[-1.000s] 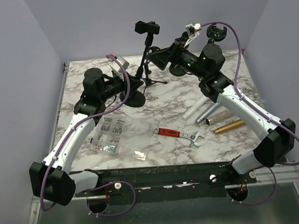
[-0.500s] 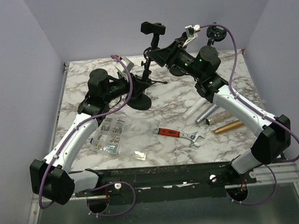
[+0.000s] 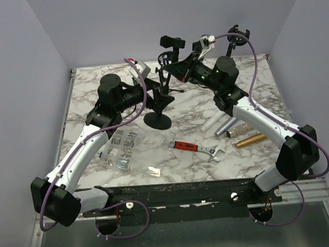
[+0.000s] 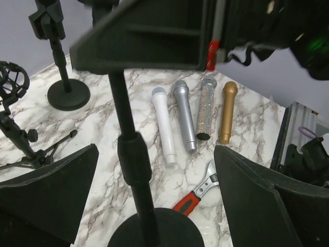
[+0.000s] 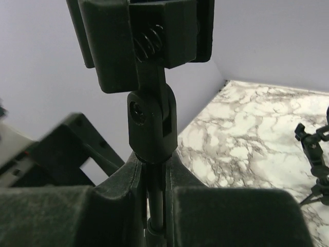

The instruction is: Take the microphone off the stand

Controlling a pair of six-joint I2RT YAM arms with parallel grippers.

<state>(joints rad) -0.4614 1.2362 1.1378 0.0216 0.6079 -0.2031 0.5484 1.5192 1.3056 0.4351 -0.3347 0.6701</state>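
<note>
The stand [image 3: 157, 120] is matte black: a thin pole rising from a round disc base near the middle of the tabletop [image 3: 85, 86], topped by a boxy clip [image 3: 172, 42]; the right gripper [image 3: 170, 66] pinches the pole just under that clip; the left gripper [image 3: 157, 96] stands spread wide on either side of the lower pole, clear of it. Only the right wrist view shows the clip's threaded screw and swivel joint [image 5: 150, 116]; the left wrist view shows plainly four microphones [image 4: 185, 116] lying side by side, white, silver, glittered and gold, toward the tabletop's right edge, with a red-handled wrench [image 4: 198, 190] near them.
</note>
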